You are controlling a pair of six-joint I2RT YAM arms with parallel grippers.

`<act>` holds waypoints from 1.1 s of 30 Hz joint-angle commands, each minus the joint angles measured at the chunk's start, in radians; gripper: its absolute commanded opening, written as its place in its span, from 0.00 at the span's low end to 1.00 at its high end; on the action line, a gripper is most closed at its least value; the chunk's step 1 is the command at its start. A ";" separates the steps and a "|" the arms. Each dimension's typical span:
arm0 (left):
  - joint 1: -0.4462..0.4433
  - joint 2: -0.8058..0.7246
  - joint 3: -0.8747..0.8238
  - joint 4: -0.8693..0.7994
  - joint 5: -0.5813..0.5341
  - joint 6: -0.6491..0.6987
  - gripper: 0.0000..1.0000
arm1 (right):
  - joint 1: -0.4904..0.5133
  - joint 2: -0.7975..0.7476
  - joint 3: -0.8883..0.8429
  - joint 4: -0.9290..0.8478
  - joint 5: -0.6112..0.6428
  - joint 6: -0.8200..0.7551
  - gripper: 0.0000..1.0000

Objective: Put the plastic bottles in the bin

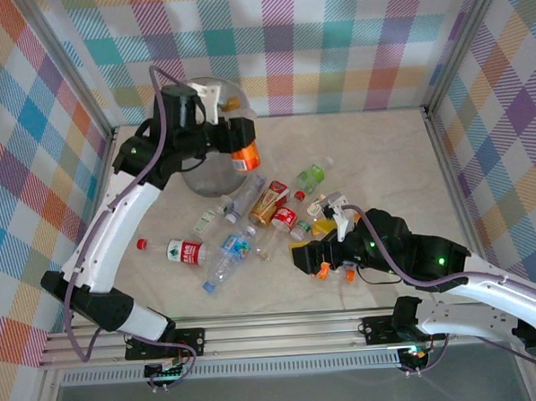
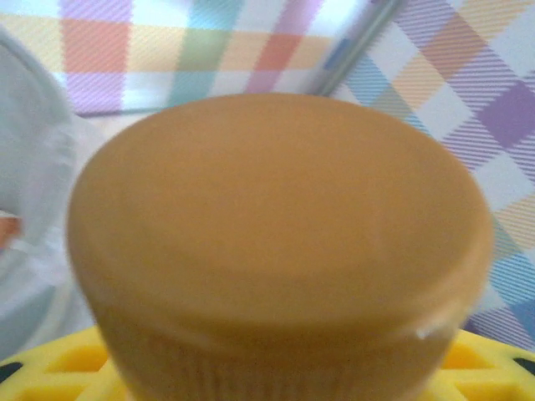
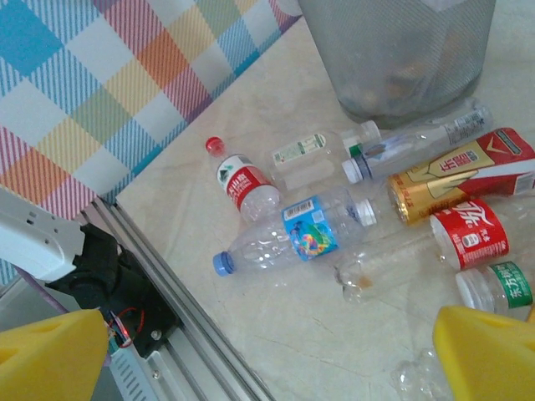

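Note:
My left gripper (image 1: 241, 141) is shut on an orange-labelled plastic bottle (image 1: 245, 157), held up beside the right rim of the translucent grey bin (image 1: 204, 172). In the left wrist view its orange cap (image 2: 276, 242) sits right in front of the camera above the yellow pads (image 2: 75, 361). My right gripper (image 1: 299, 253) hangs open over the table, with nothing between its yellow fingertips (image 3: 50, 355). Several bottles lie ahead of it: a blue-labelled one (image 3: 309, 230), a red-capped one (image 3: 242, 184) and a clear one (image 3: 418, 142) at the foot of the bin (image 3: 401, 50).
More bottles lie in a cluster mid-table: a gold-and-red one (image 1: 270, 203), a red-labelled one (image 1: 284, 218) and a green one (image 1: 310, 176). The aluminium rail (image 3: 184, 317) runs along the near edge. Plaid walls close in the left, back and right sides.

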 commanded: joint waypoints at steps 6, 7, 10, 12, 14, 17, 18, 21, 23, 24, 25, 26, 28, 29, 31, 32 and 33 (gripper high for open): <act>0.133 0.143 0.202 -0.025 -0.084 0.089 0.53 | -0.003 0.027 -0.003 -0.016 0.027 -0.014 1.00; 0.142 0.164 0.219 -0.023 -0.101 0.098 0.53 | -0.003 0.032 0.000 -0.019 0.029 -0.015 1.00; 0.173 0.237 0.291 -0.043 -0.145 0.129 0.53 | -0.003 0.043 0.005 -0.022 0.034 -0.018 1.00; 0.202 0.296 0.344 -0.064 -0.155 0.136 0.53 | -0.003 0.048 0.006 -0.023 0.038 -0.019 1.00; 0.228 0.347 0.385 -0.081 -0.153 0.137 0.53 | -0.003 0.052 0.005 -0.022 0.043 -0.018 1.00; 0.255 0.425 0.453 -0.106 -0.158 0.146 0.54 | -0.003 0.070 0.012 -0.030 0.054 -0.018 1.00; 0.261 0.451 0.474 -0.119 -0.166 0.154 0.54 | -0.003 0.078 0.015 -0.034 0.060 -0.017 1.00; 0.273 0.505 0.505 -0.144 -0.172 0.163 0.54 | -0.003 0.100 0.020 -0.049 0.069 -0.007 1.00; 0.274 0.526 0.505 -0.158 -0.174 0.165 0.55 | -0.003 0.110 0.016 -0.052 0.075 -0.002 1.00; 0.275 0.537 0.503 -0.167 -0.175 0.164 0.55 | -0.004 0.116 0.014 -0.053 0.080 0.001 1.00; 0.275 0.546 0.502 -0.176 -0.174 0.163 0.55 | -0.003 0.119 0.014 -0.053 0.084 0.004 1.00; 0.275 0.554 0.500 -0.184 -0.176 0.163 0.55 | -0.004 0.124 0.014 -0.053 0.086 0.003 1.00; 0.275 0.569 0.491 -0.195 -0.190 0.160 0.56 | -0.005 0.126 0.012 -0.045 0.083 0.000 1.00; 0.275 0.575 0.489 -0.199 -0.194 0.158 0.56 | -0.005 0.126 0.013 -0.040 0.080 -0.001 1.00; 0.277 0.583 0.477 -0.203 -0.195 0.157 0.57 | -0.005 0.123 0.013 -0.034 0.075 -0.001 1.00; 0.277 0.587 0.468 -0.203 -0.195 0.152 0.57 | -0.006 0.121 0.013 -0.035 0.075 0.000 1.00; 0.277 0.590 0.458 -0.203 -0.195 0.149 0.58 | -0.006 0.119 0.011 -0.039 0.076 0.000 1.00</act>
